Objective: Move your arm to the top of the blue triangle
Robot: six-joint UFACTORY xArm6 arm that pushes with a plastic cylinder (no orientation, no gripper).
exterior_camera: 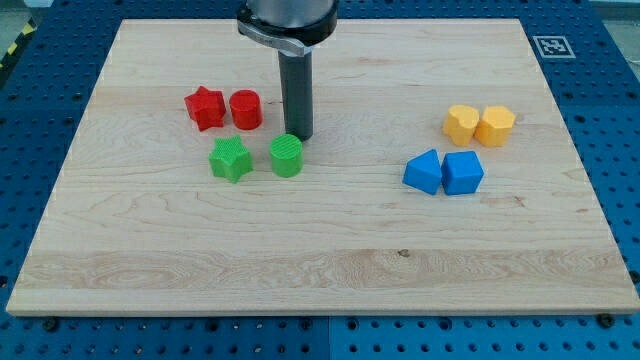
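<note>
Tip: my tip (299, 135) rests on the board (320, 250), clamping nothing, just at 1 o'clock of the green cylinder (286, 156).
Blue triangle (423, 172): well off at 3 o'clock, untouched.

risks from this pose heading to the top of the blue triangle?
1. My tip sits right beside the green cylinder; a sloppy start may nudge it.
2. The blue triangle touches the blue cube; overshoot would push both.
3. The yellow blocks lie just above the target, so a high approach could clip them.
</note>
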